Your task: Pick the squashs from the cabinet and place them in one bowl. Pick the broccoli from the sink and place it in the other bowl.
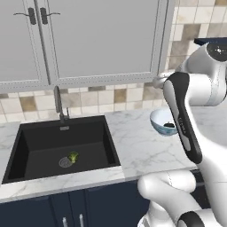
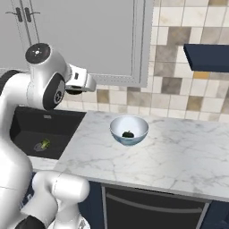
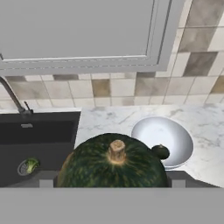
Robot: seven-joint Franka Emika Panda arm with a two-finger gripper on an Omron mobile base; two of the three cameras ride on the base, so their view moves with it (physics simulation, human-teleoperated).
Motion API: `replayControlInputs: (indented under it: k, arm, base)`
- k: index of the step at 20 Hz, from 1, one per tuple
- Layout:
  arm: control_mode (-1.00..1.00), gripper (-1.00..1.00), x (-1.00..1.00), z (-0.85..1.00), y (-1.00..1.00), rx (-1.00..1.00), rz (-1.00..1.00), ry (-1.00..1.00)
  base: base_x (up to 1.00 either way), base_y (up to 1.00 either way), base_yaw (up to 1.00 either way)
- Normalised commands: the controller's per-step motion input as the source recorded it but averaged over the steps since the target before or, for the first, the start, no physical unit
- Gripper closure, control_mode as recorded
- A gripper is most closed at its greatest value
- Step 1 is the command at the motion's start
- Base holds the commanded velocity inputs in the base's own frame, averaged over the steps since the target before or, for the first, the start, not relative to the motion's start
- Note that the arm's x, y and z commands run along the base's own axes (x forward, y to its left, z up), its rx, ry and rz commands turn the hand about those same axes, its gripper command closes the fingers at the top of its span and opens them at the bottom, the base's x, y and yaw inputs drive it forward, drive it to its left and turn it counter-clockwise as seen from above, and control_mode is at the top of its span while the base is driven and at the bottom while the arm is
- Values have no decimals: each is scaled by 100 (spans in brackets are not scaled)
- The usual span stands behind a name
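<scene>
Jaws: we are seeing them (image 3: 113,186) standing wide and clamped on a squash (image 3: 113,162), which is sitting between the two dark tips in the hand view.
Held squash: we are looking at a round, dark green fruit with paler streaks, ribbed skin and a short tan stem stub on top.
Bowl: we are finding a pale, glossy round bowl (image 2: 117,124) resting on the tabletop (image 2: 170,152), to the right of the sink (image 1: 40,146); it is holding the second squash (image 2: 128,133), small and almost black, lying at its bottom.
Sink: we are noting a black rectangular basin sunk into the tabletop; the broccoli (image 1: 73,156), a bright green bushy floret, is lying on its floor just beside the round grey drain (image 1: 65,162).
Tap: we are seeing a thin curved grey metal tap (image 1: 58,104) rising behind the sink.
Tabletop: we are reading it as white marble with grey veins.
Cabinet: we are seeing the flat dark navy shelf board (image 2: 208,57) on the tiled wall, up and to the right of the bowl.
Wall: we are noting beige and brown square tiles (image 2: 170,85) under light grey panel-doored cupboards (image 1: 88,40).
</scene>
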Motion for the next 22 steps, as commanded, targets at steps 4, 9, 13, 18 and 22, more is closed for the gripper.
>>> replayControlInputs:
  k: [4, 9, 13, 18, 22]
  arm:
    - [-100, 100, 73, -49, -44, 0, -4, 25]
    - [-100, 100, 76, -46, -48, 0, -2, 25]
    - [-100, 100, 71, -52, -49, 0, 0, 8]
    - [-100, 100, 69, -38, -61, 2, 0, 5]
    - [-100, 100, 34, -48, -45, -1, 0, 2]
  base:
    - [0, 0, 0]
    - [0, 0, 0]
    - [0, 0, 0]
    - [0, 0, 0]
    - [0, 0, 0]
